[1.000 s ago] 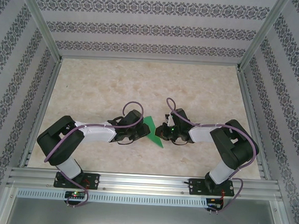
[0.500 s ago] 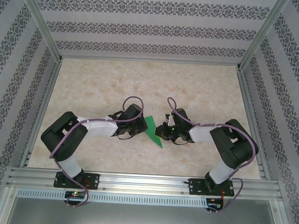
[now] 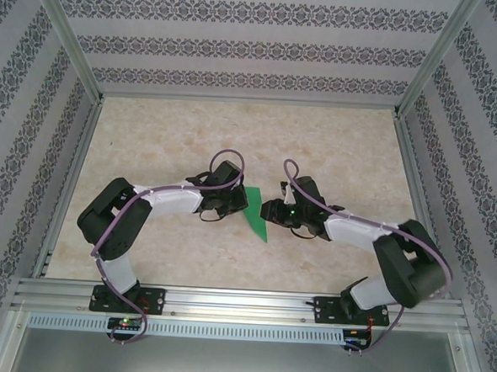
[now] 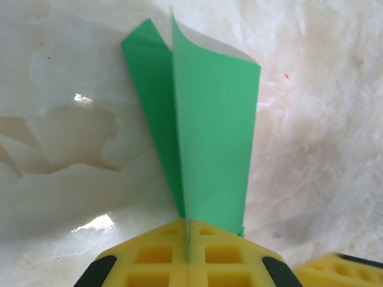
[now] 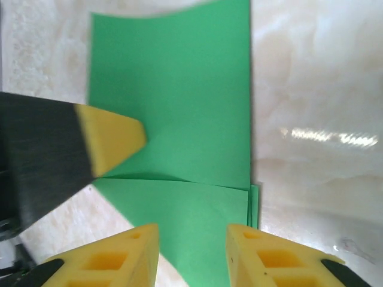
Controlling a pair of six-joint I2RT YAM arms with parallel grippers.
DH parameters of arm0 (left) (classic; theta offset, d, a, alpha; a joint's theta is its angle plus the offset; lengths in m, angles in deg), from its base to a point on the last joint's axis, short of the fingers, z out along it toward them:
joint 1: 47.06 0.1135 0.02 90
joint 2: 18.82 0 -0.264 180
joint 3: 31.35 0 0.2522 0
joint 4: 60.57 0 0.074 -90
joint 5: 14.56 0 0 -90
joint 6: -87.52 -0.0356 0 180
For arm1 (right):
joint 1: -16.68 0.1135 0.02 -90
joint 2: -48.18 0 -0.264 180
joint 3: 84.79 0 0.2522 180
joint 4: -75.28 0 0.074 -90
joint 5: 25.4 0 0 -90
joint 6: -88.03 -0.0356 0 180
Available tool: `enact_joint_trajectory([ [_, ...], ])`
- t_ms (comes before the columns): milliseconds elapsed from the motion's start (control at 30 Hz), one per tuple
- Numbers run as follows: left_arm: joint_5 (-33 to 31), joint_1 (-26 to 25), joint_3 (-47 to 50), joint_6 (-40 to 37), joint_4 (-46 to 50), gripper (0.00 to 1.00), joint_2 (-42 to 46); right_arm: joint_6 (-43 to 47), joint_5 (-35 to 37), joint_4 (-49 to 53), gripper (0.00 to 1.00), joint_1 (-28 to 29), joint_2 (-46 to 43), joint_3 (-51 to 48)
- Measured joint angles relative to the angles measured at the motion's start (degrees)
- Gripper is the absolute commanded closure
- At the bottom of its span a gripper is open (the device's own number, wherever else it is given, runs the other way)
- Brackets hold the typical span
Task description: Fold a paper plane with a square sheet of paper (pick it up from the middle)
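The bright green paper [image 3: 256,218] is folded into a narrow pointed paper plane shape and sits at the table's middle, between the two arms. My left gripper [image 3: 241,204] is shut on its near edge. In the left wrist view the yellow pads [image 4: 149,257] meet at the left gripper's [image 4: 188,226] seam, and the paper plane [image 4: 212,131] stands up from it with two layers spreading. My right gripper [image 5: 192,232] is open, its pads on either side of the paper plane's [image 5: 179,107] flat layers without touching. The left gripper's yellow fingertip [image 5: 114,139] shows on the left there.
The marble-patterned table top [image 3: 235,135] is ringed by aluminium rails [image 3: 241,304] at the front and sides, with patterned walls [image 3: 240,51] behind. Both arms' elbows spread outward, and purple cables [image 3: 220,163] loop over the wrists.
My left gripper has shut on the paper and shifted slightly right and away. My right gripper has opened off the paper, and the right arm's elbow has swung out to the right.
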Motion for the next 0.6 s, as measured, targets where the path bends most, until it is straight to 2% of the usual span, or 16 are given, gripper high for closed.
enact_joint_trajectory([
  [200, 1.4, 0.0, -0.4, 0.0, 0.9, 1.00, -0.6, 9.1, 9.3, 1.1, 0.66, 8.3, -6.9, -2.7],
  [400, 2.5, 0.0, -0.9, 0.0, 1.0, 1.00, -0.7, 17.2, 20.3, -0.8, 0.60, 17.2, -6.7, -5.6],
  [600, 2.9, 0.0, -1.0, 0.0, 1.0, 1.00, -0.8, 25.9, 28.6, -6.0, 0.60, 22.0, -2.6, -7.6],
])
